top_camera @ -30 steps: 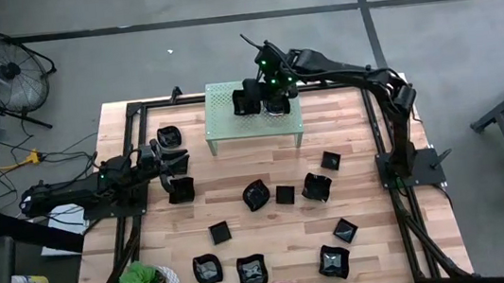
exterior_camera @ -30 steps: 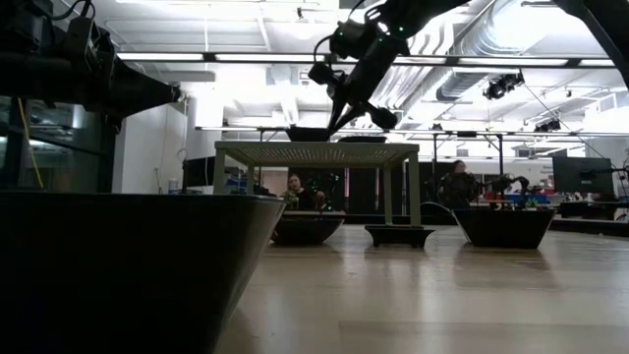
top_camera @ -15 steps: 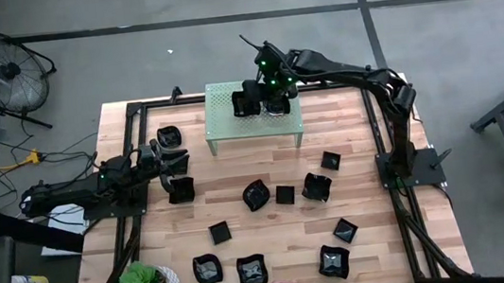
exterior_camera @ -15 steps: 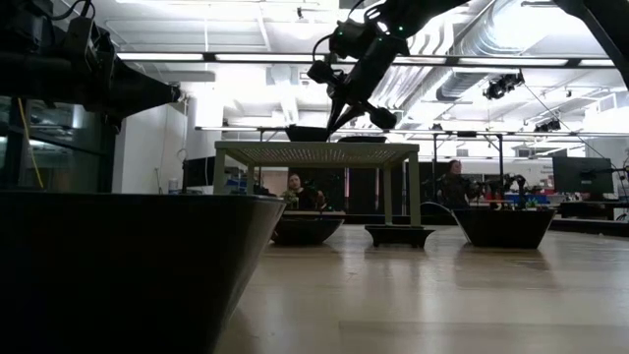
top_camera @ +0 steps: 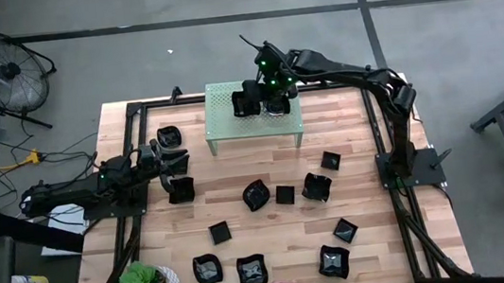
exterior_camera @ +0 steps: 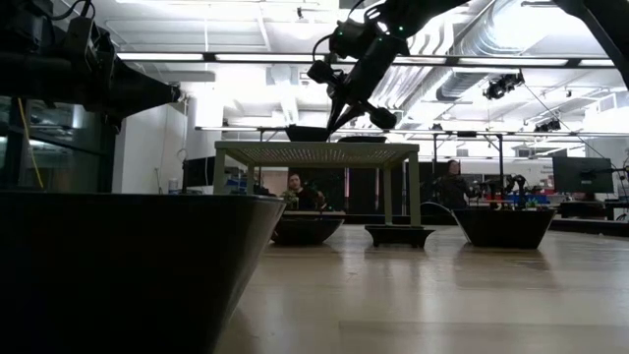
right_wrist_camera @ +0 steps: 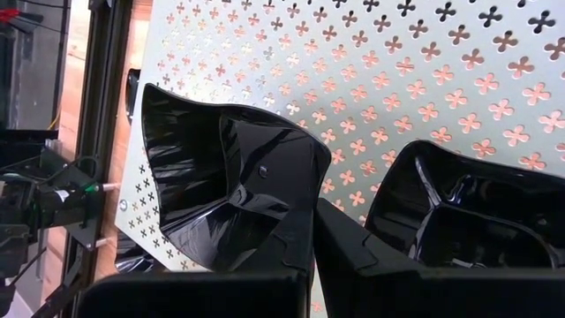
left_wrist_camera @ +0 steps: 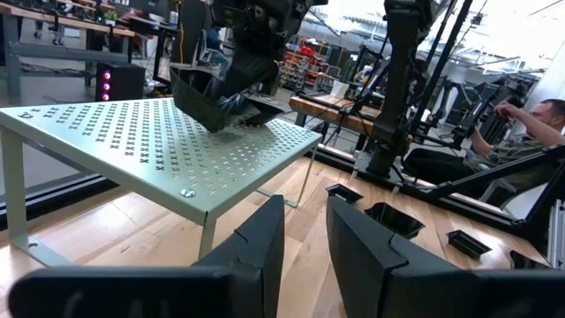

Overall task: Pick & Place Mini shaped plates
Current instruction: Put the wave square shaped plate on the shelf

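You have two plates (top_camera: pixel 261 100) on the shelf (top_camera: pixel 226 125) at the table's (top_camera: pixel 379 251) back, the others scattered before it.

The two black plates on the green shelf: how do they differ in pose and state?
The held plate is tilted, with one rim pinched by the right gripper fingers; the other plate lies flat on the perforated shelf with nothing touching it. The held plate is nearer the shelf's middle; the other plate is nearer the right edge. Both are glossy black with raised rims.
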Tool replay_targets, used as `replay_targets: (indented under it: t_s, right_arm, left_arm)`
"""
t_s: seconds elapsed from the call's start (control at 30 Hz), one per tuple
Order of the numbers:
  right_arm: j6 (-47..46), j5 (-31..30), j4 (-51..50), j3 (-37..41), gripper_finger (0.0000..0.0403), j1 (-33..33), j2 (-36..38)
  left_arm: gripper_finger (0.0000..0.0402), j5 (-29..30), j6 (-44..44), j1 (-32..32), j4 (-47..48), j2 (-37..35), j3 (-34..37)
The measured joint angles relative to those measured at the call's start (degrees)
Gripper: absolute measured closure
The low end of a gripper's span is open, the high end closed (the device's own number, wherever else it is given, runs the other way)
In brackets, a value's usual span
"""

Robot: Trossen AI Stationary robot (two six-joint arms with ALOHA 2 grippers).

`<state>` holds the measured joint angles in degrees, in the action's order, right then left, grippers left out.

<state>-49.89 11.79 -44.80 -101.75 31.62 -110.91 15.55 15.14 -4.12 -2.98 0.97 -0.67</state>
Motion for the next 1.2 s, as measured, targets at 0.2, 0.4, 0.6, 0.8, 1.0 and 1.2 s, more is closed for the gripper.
replay_targets:
  t_s: [0.2,0.4,0.6,0.8,1.0,1.2]
  right_arm:
    - [0.0,0.4,0.0,0.0,0.0402,0.0,0.0]
    - [0.0,0.6,0.0,0.0,0.0402,0.0,0.0]
    - [0.0,0.6,0.0,0.0,0.0402,0.0,0.0]
    - [0.0,0.2,0.0,0.0,0.0402,0.0,0.0]
    - [0.5,0.2,-0.3,0.0,0.0402,0.0,0.0]
    - [0.9,0.2,-0.4,0.0,0.0402,0.0,0.0]
  left_arm:
    - [0.0316,0.0,0.0,0.0,0.0,0.0,0.0]
    - [0.0316,0.0,0.0,0.0,0.0,0.0,0.0]
    - [0.0316,0.0,0.0,0.0,0.0,0.0,0.0]
    - [0.0316,0.0,0.0,0.0,0.0,0.0,0.0]
    - [0.0316,0.0,0.0,0.0,0.0,0.0,0.0]
    - [0.0316,0.0,0.0,0.0,0.0,0.0,0.0]
